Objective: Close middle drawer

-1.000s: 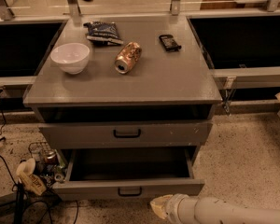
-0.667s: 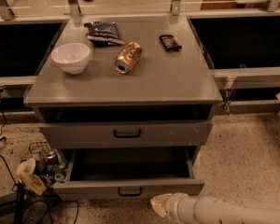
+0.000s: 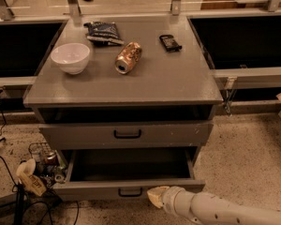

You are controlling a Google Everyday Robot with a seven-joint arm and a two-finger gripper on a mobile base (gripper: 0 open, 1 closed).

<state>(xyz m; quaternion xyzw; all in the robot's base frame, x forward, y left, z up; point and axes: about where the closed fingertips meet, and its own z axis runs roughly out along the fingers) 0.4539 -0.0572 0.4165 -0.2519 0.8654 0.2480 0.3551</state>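
The middle drawer is pulled well out of the grey cabinet, its long empty tray open to view. Its plain grey front has a small black bar handle at centre. Above it sits the taller drawer front with white chips at its right end, nearly flush with the cabinet. My gripper is at the bottom of the view, its cream tip right at the middle drawer's front, just right of the handle. My white arm runs in from the lower right.
On the cabinet top lie a white bowl, a tipped can, a dark snack bag and a small black object. Cables, a wire basket and clutter sit on the floor at left.
My gripper has moved slightly up and left, closer to the middle drawer's front. The drawer itself has not visibly shifted.
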